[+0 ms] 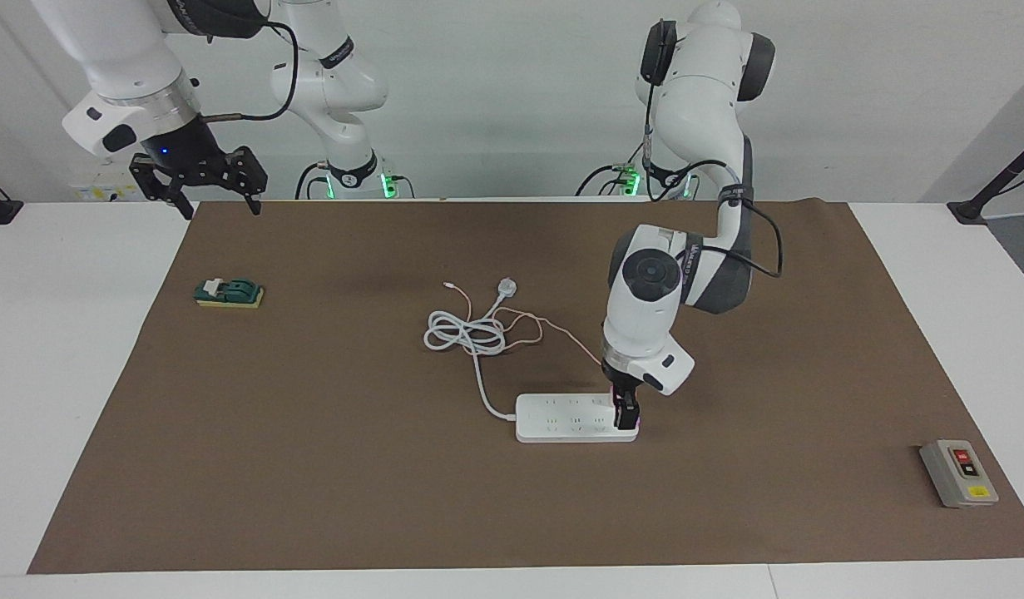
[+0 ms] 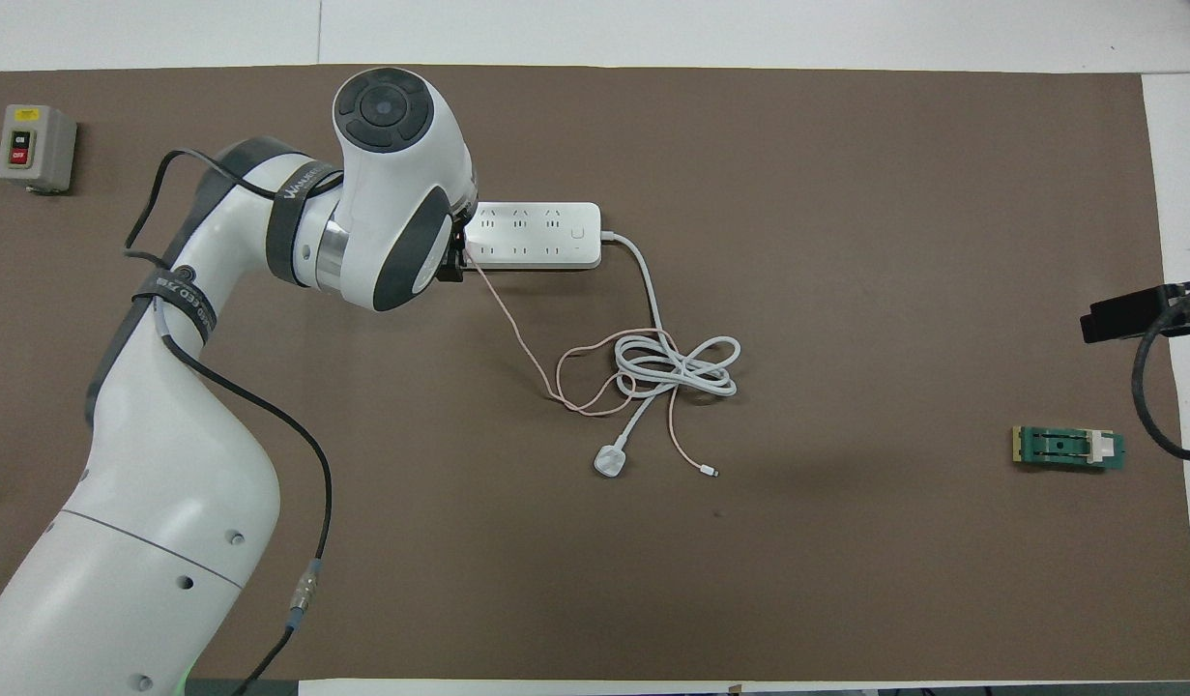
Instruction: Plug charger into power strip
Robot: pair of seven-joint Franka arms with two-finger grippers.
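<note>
Left gripper (image 1: 625,413) rose over strip (image 1: 561,418) end, jaws wide about charger (image 1: 635,423); right gripper (image 1: 197,185) waited, jaws wide.

Left hand (image 1: 625,413) rises above the power strip (image 1: 574,418); right hand (image 1: 202,179) waits.

Matt brown paper-like mat (image 1: 312,466); glossy white plastic power strip (image 1: 561,420), arm shells.
</note>
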